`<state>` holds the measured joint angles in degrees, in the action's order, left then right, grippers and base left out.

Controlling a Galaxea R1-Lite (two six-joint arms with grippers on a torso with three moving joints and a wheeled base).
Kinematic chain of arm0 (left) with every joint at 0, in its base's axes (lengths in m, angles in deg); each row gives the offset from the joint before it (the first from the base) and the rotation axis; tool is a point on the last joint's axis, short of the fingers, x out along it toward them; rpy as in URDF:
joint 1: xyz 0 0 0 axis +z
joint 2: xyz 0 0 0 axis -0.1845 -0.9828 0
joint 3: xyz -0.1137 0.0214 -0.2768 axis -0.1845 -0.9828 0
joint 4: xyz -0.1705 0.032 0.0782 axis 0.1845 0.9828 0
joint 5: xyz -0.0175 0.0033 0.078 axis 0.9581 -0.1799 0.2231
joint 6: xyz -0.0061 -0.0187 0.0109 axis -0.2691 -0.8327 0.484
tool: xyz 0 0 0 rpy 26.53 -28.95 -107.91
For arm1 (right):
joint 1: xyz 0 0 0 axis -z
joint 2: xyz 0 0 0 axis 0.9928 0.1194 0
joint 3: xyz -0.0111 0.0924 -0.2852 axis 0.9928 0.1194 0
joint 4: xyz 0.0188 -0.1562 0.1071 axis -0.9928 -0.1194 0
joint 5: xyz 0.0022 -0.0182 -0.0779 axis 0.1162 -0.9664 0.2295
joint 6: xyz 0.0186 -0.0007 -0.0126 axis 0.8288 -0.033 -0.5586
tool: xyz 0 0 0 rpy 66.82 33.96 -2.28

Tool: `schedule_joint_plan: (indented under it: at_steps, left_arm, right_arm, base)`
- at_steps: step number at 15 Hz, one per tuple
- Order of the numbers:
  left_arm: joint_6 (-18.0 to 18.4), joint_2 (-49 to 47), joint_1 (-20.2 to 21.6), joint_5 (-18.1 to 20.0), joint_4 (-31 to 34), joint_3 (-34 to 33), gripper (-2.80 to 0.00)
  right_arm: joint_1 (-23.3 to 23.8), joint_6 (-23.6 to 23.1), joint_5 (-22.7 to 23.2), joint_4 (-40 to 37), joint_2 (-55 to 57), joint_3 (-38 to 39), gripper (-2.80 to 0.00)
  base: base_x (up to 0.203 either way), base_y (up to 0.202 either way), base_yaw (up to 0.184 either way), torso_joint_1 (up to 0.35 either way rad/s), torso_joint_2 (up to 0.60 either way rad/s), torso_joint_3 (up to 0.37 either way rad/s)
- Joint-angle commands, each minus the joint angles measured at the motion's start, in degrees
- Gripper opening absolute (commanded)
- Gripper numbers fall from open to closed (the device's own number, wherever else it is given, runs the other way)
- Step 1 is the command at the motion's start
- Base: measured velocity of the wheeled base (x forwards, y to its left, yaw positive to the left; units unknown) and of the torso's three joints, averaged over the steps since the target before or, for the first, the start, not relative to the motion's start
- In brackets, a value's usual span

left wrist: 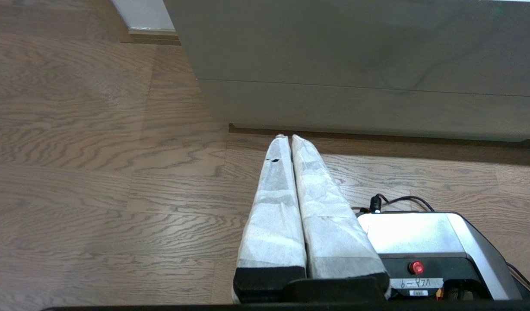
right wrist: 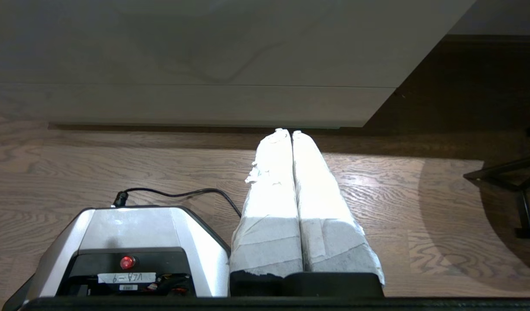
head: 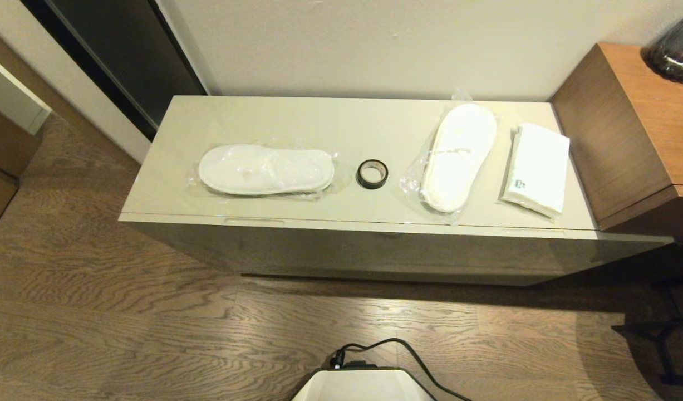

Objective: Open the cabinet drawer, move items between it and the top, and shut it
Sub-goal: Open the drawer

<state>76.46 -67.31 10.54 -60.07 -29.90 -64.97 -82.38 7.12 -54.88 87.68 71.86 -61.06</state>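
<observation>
Looking down, you see the glossy beige worktop (head: 341,120) carrying a bagged white slipper pair (head: 266,169), a black tape roll (head: 372,174), a second slipper pair (head: 458,156) and a white packet (head: 537,169). Left pincer (left wrist: 287,137) and right pincer (right wrist: 288,131) hang clenched, empty, near the floor.

On the glossy beige-cream top (head: 330,120) of the low cabinet lie 4 items in a row. At the left, 1 pair of white slippers in a clear bag (head: 266,169) lies lengthwise. Beside it sits a small black tape roll (head: 372,173), flat, hole up. Next, the 2nd bagged slipper pair (head: 457,155) lies angled front to back. Rightmost lies a flat white packet with a green mark (head: 536,169). The drawer front (head: 374,253) is shut.
</observation>
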Motion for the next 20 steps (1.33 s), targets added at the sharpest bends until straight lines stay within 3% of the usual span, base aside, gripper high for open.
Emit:
schedule_joint_plan:
  at_steps: [1, 9, 11, 12, 14, 16, 17, 20]
  left_arm:
    - [0.0, 0.0, 0.0, 0.0, 0.0, 0.0, -2.8]
    - [0.0, 0.0, 0.0, 0.0, 0.0, 0.0, -2.8]
    - [-0.1, 0.0, 0.0, 0.0, 0.0, 0.0, -2.8]
    - [0.0, 0.0, 0.0, 0.0, 0.0, 0.0, -2.8]
    - [-0.1, 0.0, 0.0, 0.0, 0.0, 0.0, -2.8]
    - [0.0, 0.0, 0.0, 0.0, 0.0, 0.0, -2.8]
    - [-0.1, 0.0, 0.0, 0.0, 0.0, 0.0, -2.8]
    - [0.0, 0.0, 0.0, 0.0, 0.0, 0.0, -2.8]
  right_arm:
    - [0.0, -0.1, 0.1, 0.0, 0.1, 0.0, -2.8]
    - [0.0, -0.2, -0.3, -1.2, 0.1, -0.7, -2.8]
    - [-0.1, 0.1, 0.0, -6.3, 0.9, -8.0, -2.8]
    - [0.0, 1.4, 0.4, -9.8, 2.7, -15.1, -2.8]
    - [0.1, 7.3, 1.1, -16.4, 9.7, -30.3, -2.8]
    - [0.2, 12.4, 1.5, -28.0, 17.9, -41.1, -2.8]
    - [0.2, 13.5, 2.4, -33.2, 21.4, -43.8, -2.8]
    - [0.1, 13.6, 5.7, -36.4, 38.0, -45.5, -2.8]
  base:
    - [0.0, 0.0, 0.0, 0.0, 0.0, 0.0]
    - [0.0, 0.0, 0.0, 0.0, 0.0, 0.0]
    - [0.0, 0.0, 0.0, 0.0, 0.0, 0.0]
    - [0.0, 0.0, 0.0, 0.0, 0.0, 0.0]
    - [0.0, 0.0, 0.0, 0.0, 0.0, 0.0]
    - [0.0, 0.0, 0.0, 0.0, 0.0, 0.0]
    - [0.0, 0.0, 0.0, 0.0, 0.0, 0.0]
    - [0.0, 0.0, 0.0, 0.0, 0.0, 0.0]
